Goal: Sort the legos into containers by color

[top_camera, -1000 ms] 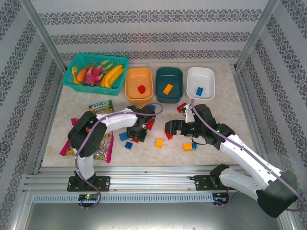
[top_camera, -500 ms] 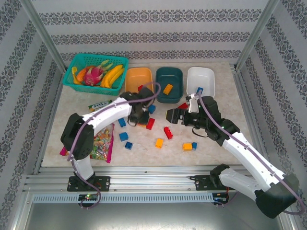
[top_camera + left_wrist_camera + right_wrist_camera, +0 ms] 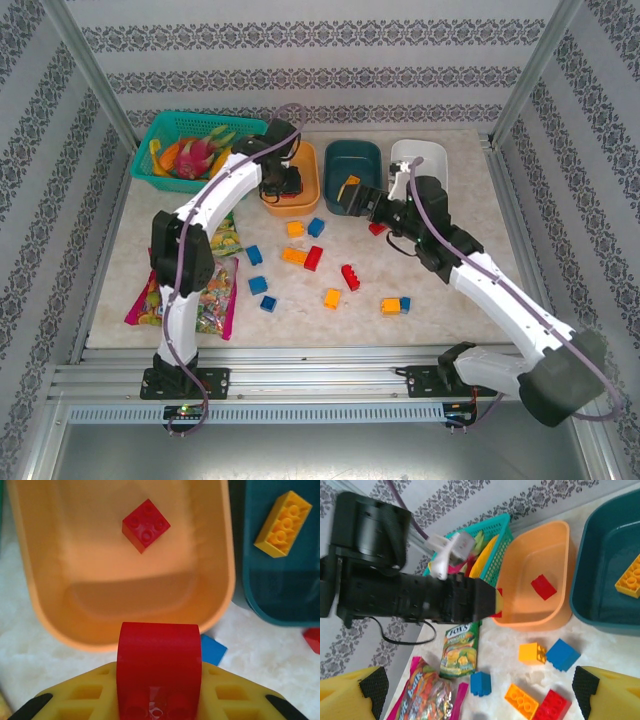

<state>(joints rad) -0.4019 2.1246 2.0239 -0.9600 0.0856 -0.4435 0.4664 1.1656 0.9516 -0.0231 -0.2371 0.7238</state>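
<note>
Surface: pale marble-patterned table [image 3: 490, 200], closed in by walls with dark patterned wallpaper.
Top view, left arm: your left gripper [image 3: 280, 185] reaches far over to the orange rounded-rectangular plastic bowl [image 3: 312, 152]. I judge this bowl is for the red pieces.
Top view, right arm: your right gripper [image 3: 350, 200] hangs at the near edge of the dark teal plastic bowl [image 3: 352, 146], with the white plastic bowl [image 3: 432, 150] just beside its arm.
Top view, remaining work: loose plastic bricks [image 3: 332, 298] in red, blue and orange-yellow lie scattered between the bowls and the arm bases, so most of the sorting is not yet done.
Left wrist, pincer: the yellow fingers [image 3: 70, 700] pinch a red rounded plastic brick [image 3: 157, 665] from both sides.
Left wrist, position: the held brick sits over the near rim of the orange bowl, not over its middle. Move a little forward before you release, or it may fall outside.
Left wrist, contents: a red square brick [image 3: 146, 525] already lies in the orange bowl, and an orange-yellow long brick [image 3: 282, 524] lies in the teal one.
Right wrist, pincer: the fingers [image 3: 355, 692] are spread wide, with nothing between them.
Right wrist, below: blue, orange and red bricks wait on the table under it.
Right wrist, caution: the left arm is close in front, so keep your arms apart.
</note>
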